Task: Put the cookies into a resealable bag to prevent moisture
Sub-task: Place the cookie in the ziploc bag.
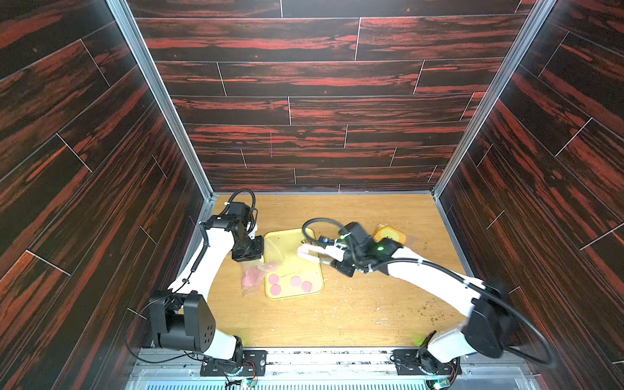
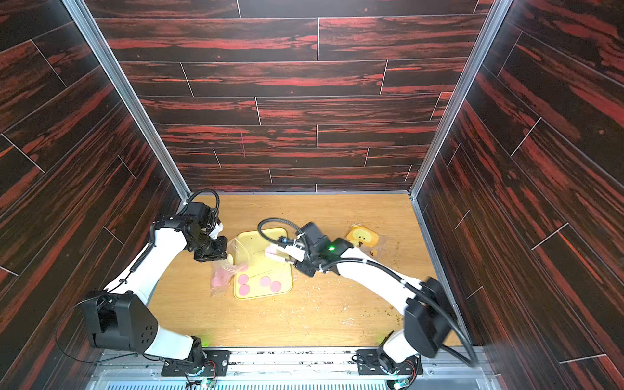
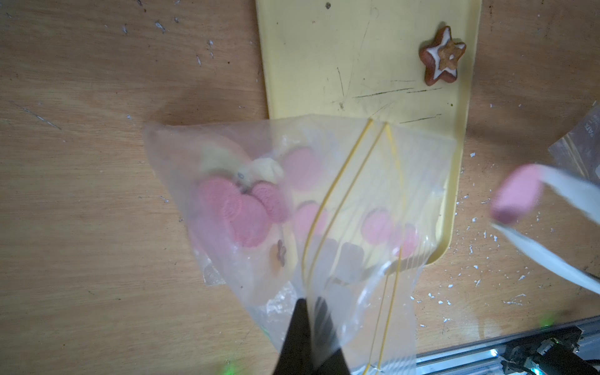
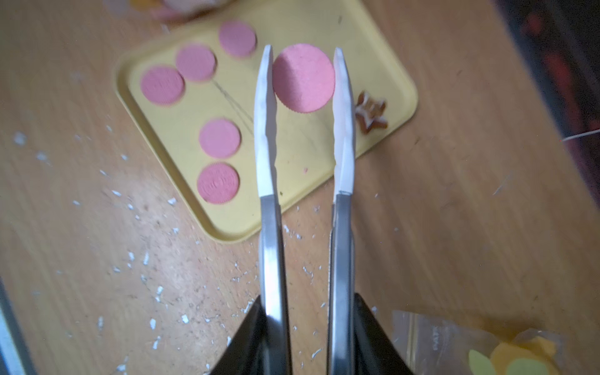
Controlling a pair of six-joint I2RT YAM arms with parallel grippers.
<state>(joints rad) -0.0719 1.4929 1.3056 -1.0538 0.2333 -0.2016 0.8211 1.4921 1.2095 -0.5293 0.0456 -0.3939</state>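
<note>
Black fingers of the right gripper clench tongs, whose white tips grasp one cookie over the yellow tray; six cookies lie on it. The left gripper pinches the resealable bag, several cookies inside, at the tray's left edge. Likely mid-carry; next needs the bag's mouth open under the tongs.

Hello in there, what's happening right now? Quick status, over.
Left end effector shut on bag edge. Right end effector shut on tongs, one pink cookie pinched. Several cookies bagged, six more on tray. Nothing between tongs and bag.
</note>
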